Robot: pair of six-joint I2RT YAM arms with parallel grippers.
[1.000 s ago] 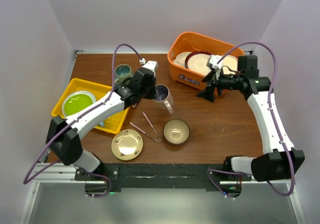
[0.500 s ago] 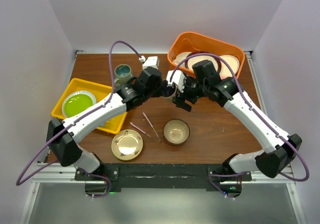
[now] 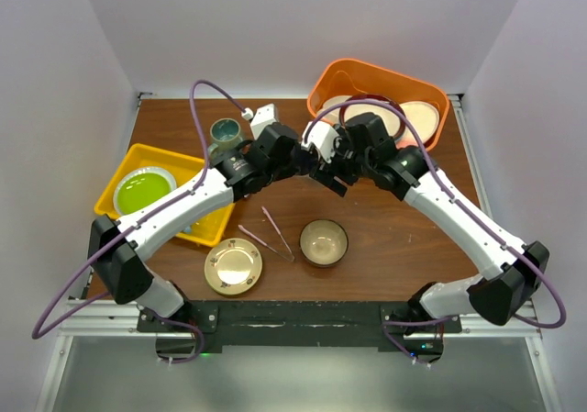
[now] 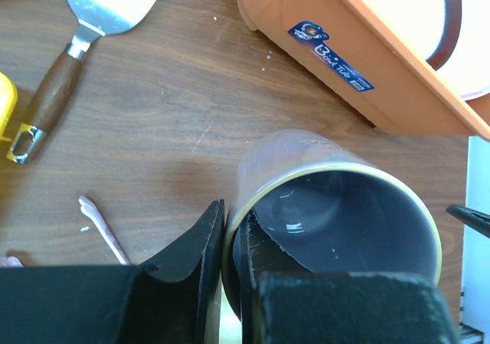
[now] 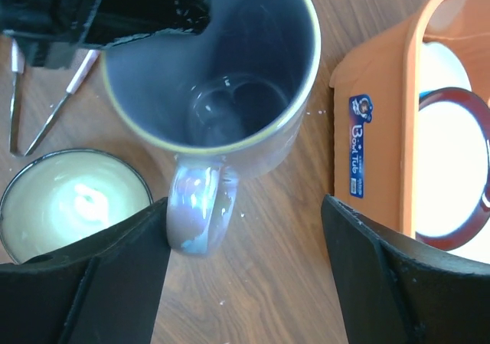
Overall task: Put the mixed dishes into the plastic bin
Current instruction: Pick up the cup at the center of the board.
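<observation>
1. From above, both wrists cover the lavender mug [image 4: 337,214] almost wholly.
2. Left wrist view: the left gripper [image 4: 233,214] hides the mug's near rim.
3. There the spatula [image 4: 111,3] and plastic bin [image 4: 383,60] run off the top edge; the pink tongs [image 4: 99,225] vanish behind the gripper.
4. Right wrist view: left edge cuts the bronze bowl [image 5: 76,198], right edge the brown-rimmed plate [image 5: 452,168].

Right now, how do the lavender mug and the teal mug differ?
The lavender mug is pinched at its rim by the left tool; the teal mug stands free. The lavender mug is beside the plastic bin; the teal mug sits near the yellow tray. Both are outside the bin.
</observation>
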